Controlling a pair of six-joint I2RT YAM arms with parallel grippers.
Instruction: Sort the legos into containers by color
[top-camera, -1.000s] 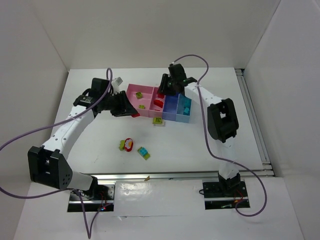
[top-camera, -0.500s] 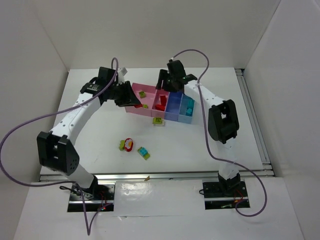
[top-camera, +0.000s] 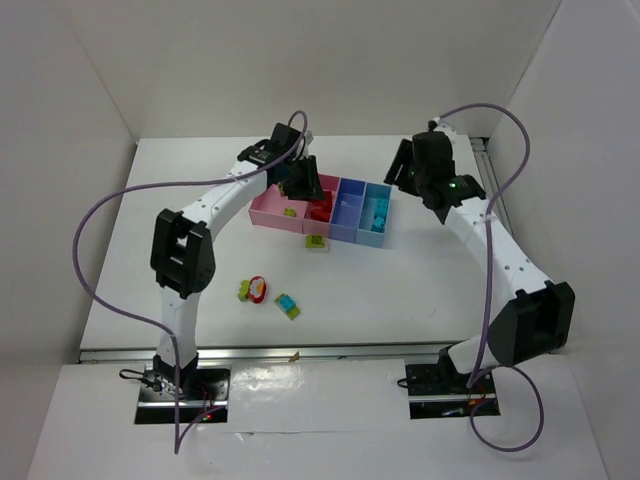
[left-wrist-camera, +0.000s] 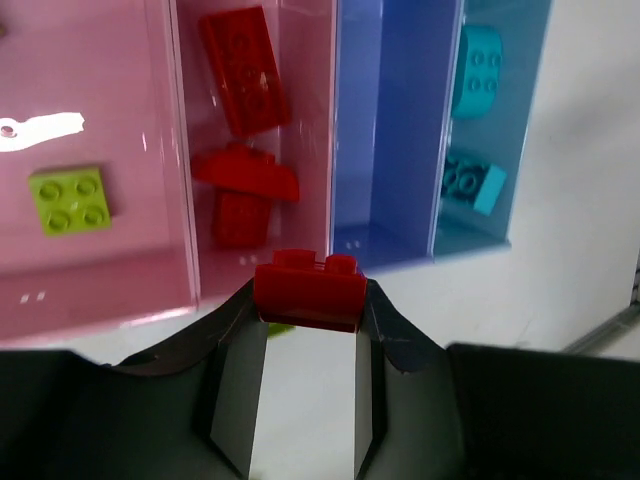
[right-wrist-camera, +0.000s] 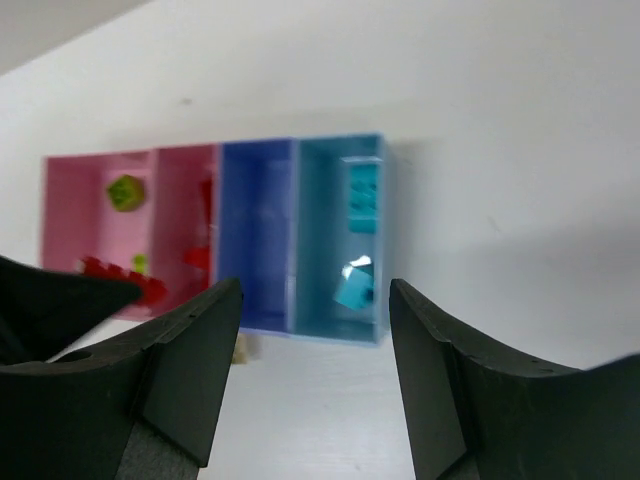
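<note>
My left gripper (left-wrist-camera: 310, 300) is shut on a red lego (left-wrist-camera: 308, 290), held above the near wall of the second pink bin (left-wrist-camera: 318, 150); in the top view it hangs over the bins (top-camera: 305, 185). That bin holds three red legos (left-wrist-camera: 245, 70). The first pink bin (left-wrist-camera: 110, 90) holds a lime green lego (left-wrist-camera: 70, 198). The blue bin (left-wrist-camera: 385, 120) is empty. The light blue bin (left-wrist-camera: 520, 110) holds two teal legos (left-wrist-camera: 475, 180). My right gripper (top-camera: 405, 172) is open and empty, up and right of the bins, which show between its jaws (right-wrist-camera: 315, 380).
Loose legos lie on the table in front of the bins: a lime green one (top-camera: 316, 242) just before the second pink bin, a green and red cluster (top-camera: 252, 290), and a teal and green pair (top-camera: 288, 306). White walls surround the table.
My left arm has swung right from beside the first pink bin to over the second one, carrying the red lego. My right arm has pulled back to the right, away from the bins.
</note>
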